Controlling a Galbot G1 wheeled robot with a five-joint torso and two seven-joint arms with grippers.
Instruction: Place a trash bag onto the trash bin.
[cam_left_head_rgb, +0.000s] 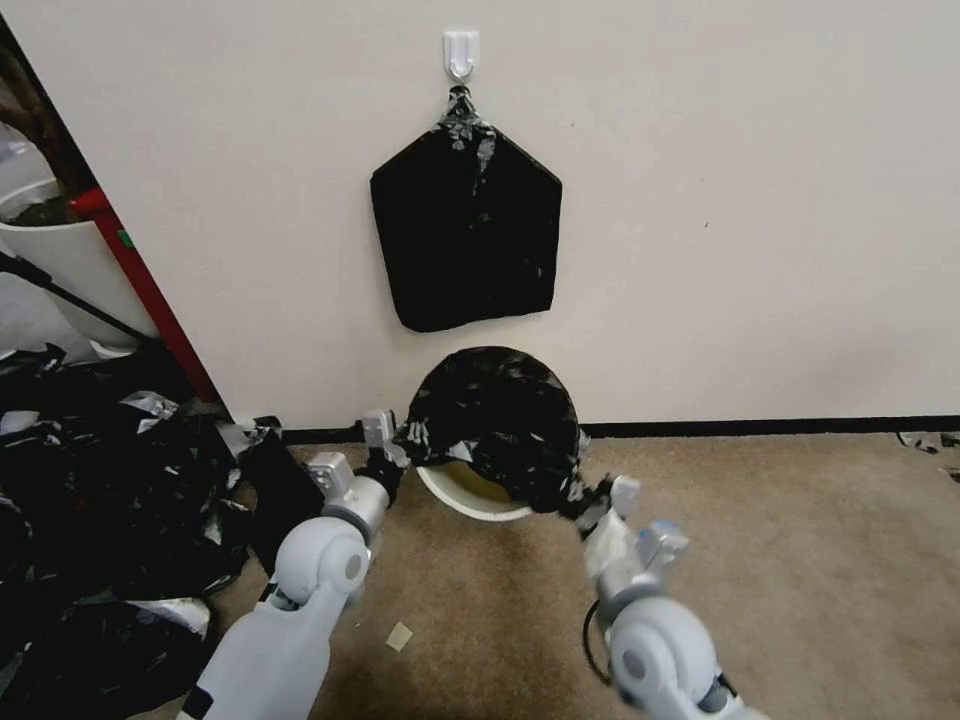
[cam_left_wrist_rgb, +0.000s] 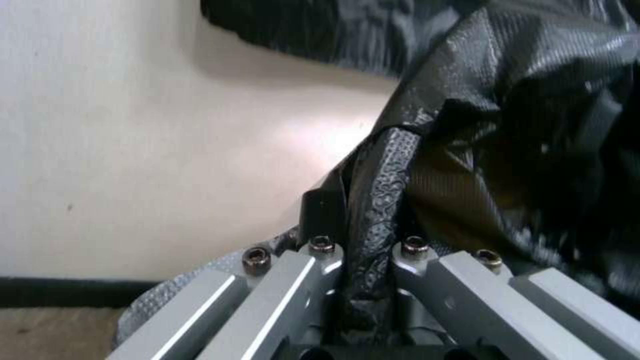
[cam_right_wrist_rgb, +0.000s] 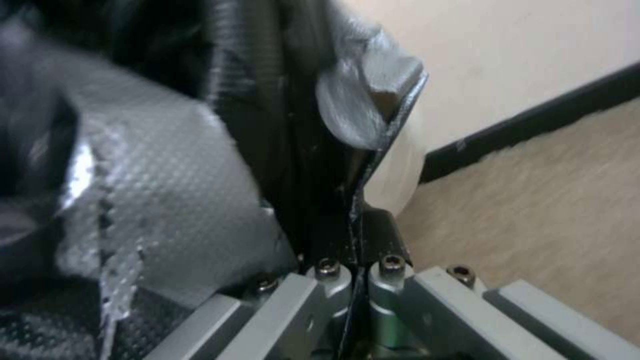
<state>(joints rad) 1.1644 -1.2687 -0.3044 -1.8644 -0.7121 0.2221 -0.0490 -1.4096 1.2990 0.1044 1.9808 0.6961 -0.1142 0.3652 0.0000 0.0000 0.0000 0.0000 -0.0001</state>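
Head view shows the trash bin standing on the carpet floor close against the wall, just below a flat black pack of bags that hangs from a white hook. The trash bag is stretched as a dark dome over the far part of the bin's mouth, while the near arc of the cream rim is bare. The left gripper holds the bag's edge at the bin's left side; in the left wrist view its jaws are closed narrowly on a twisted fold of the film. The right gripper holds the opposite edge at the bin's right side, and the right wrist view shows its jaws pinched on a thin seam of the bag. A heap of black plastic scraps lies along the floor's left edge, well apart from the bin.

The step in hand looks like spreading the opened bag over the rim. The next move probably calls for drawing both held edges toward the robot and downward together, so the film clears the near rim and hooks under it without tearing or tipping the light bin.
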